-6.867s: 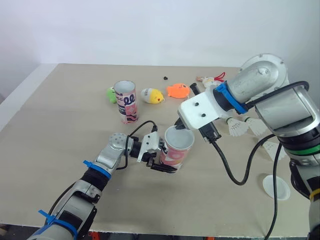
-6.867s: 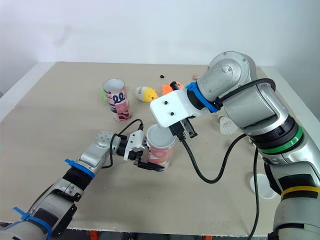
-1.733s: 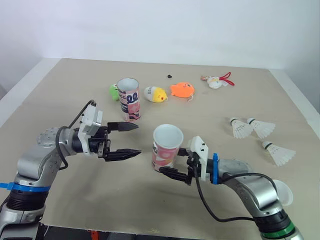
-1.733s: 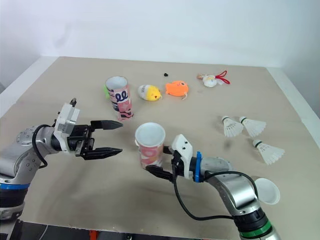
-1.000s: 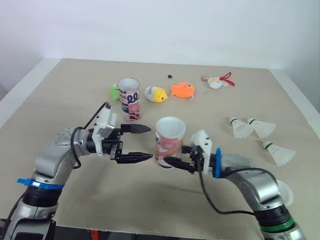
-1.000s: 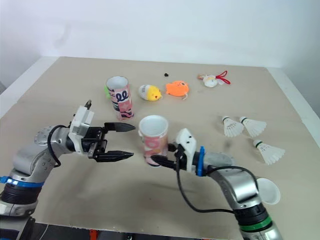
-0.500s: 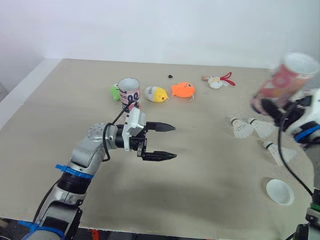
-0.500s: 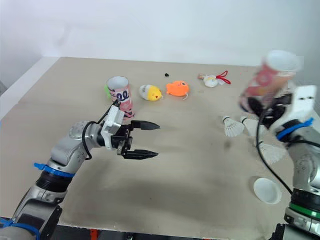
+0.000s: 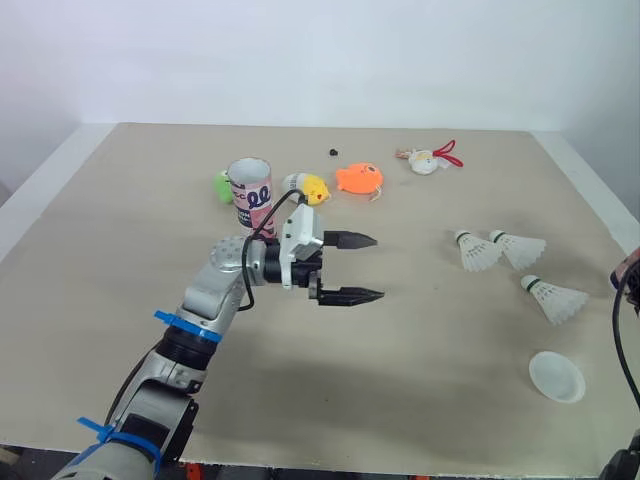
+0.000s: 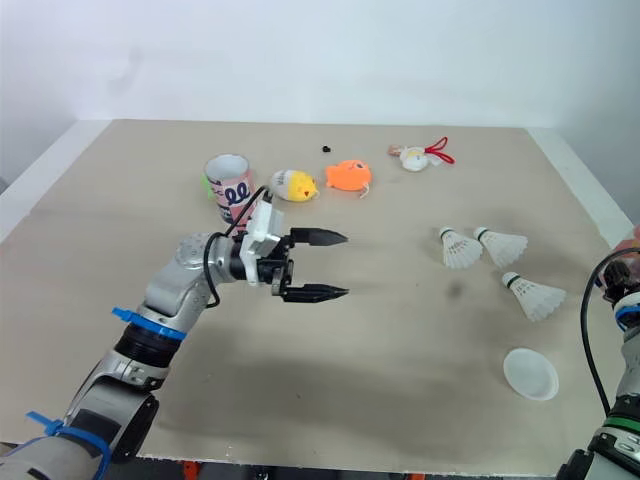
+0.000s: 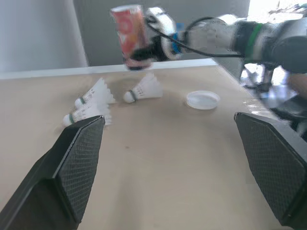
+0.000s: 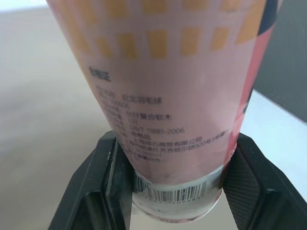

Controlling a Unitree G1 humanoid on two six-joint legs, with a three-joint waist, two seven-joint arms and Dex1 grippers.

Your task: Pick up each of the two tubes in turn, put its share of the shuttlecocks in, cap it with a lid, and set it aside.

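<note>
Head views, wrist views. The table (image 9: 120, 240) is a flat, matte beige board. At centre frame I see the left gripper (image 9: 376, 268), its two black tapered fingers spread wide and holding nothing. In the left wrist view its pads (image 11: 79, 163) show a fine cross-hatched mesh.

The right gripper (image 12: 175, 189) is clamped on the base of the pink tube (image 12: 177, 96). One ribbed black pad (image 12: 240, 187) presses on each side of the tube, just above a barcode band. This tube is a smooth cylinder printed with rows of orange squares and small black text. From the left wrist camera I see it lifted off the table (image 11: 128, 31), slightly tilted, with its open end up.

The patterned tube (image 9: 250, 196) stands upright and uncapped at upper left of centre. It is pink with black-and-white lettering and has a round white rim.

Three shuttlecocks lie on their sides at right of frame. Two lie touching as a pair (image 9: 477, 250) (image 9: 522, 248), and the third (image 9: 556, 299) lies near them, lower down. Each has a white feathered skirt and a rounded cork banded in dark tape. A lid (image 9: 556, 376), a shallow translucent white disc, lies at lower right, apart from them.

Along the upper middle I see several small items:
- a green toy (image 9: 222, 186) just beside the patterned tube
- a yellow rounded toy (image 9: 311, 187)
- an orange fish toy (image 9: 358, 178)
- a white toy with a red loop (image 9: 430, 160)
- a small black speck (image 9: 332, 152)
</note>
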